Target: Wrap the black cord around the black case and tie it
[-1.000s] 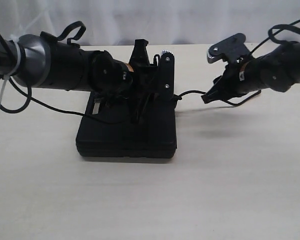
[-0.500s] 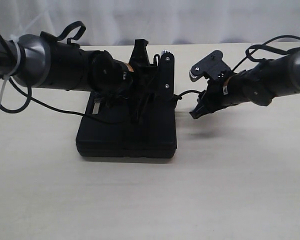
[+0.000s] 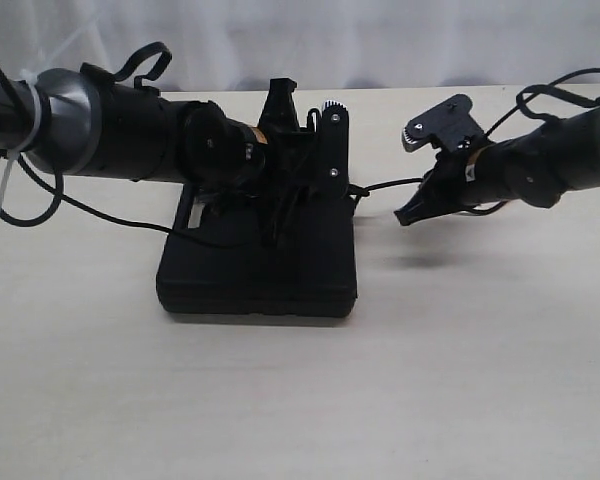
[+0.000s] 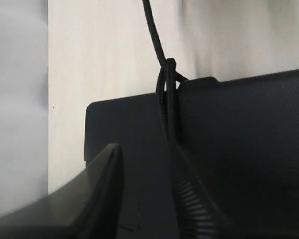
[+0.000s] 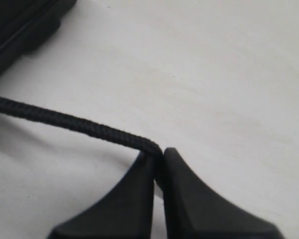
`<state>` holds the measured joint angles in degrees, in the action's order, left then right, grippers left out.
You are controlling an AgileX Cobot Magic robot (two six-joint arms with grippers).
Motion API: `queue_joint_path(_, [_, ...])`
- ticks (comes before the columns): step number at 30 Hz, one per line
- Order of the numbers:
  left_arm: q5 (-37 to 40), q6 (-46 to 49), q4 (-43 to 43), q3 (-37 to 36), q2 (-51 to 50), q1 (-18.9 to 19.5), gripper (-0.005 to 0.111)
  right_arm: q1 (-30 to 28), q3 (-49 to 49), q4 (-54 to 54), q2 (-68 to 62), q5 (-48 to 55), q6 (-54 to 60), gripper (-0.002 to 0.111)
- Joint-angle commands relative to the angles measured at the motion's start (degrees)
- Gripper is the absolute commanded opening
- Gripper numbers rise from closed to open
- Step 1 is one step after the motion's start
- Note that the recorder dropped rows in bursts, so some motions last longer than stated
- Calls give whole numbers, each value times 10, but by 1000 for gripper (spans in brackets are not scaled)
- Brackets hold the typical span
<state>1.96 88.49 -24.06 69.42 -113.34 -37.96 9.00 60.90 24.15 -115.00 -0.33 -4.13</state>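
Slack a second ago, the thin black braided cord [image 3: 385, 185] now runs taut from the flat matte black case [image 3: 255, 275] to the right gripper [image 3: 404, 216] pinching it. Left gripper [image 3: 292, 208] opening: part open.

On the table [image 3: 480, 390], left of centre, the black case [image 3: 250, 275]. Over its far half, the left gripper [image 3: 292, 205]. From the case's right edge (looped over the rim), the black cord [image 3: 390, 184], across to the right gripper [image 3: 403, 216], right of the case, apart from it.
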Motion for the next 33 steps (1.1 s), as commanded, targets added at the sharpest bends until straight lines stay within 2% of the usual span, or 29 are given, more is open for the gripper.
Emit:
queue_joint_path(1, [0,-5,-6,-1,5,-1,33,-32,1,-44,-1,17,-2,4])
queue_joint_path(10, [-2,-5,-6,-1,0,-1,33,-29,1,-44,-1,14,0,4])
queue_joint_path(19, [-66,-6,-27,-1,-21,-1,33,-29,1,-44,-1,17,0,4])
queue_joint_path(23, [-71,-30,-26,-1,-21,-1,33,-29,1,-44,0,9,-1,5])
queue_joint_path(25, [-71,-30,-26,-1,-21,-1,33,-29,1,-53,8,7,-6,11])
queue_joint_path(29, [-71,-30,-26,-1,-21,-1,33,-29,1,-53,32,27,-6,40])
queue_joint_path(31, [-72,-30,-26,-1,-21,-1,33,-29,1,-53,42,47,-6,51])
queue_joint_path(33, [-72,-30,-26,-1,-21,-1,33,-29,1,-56,56,74,-6,57])
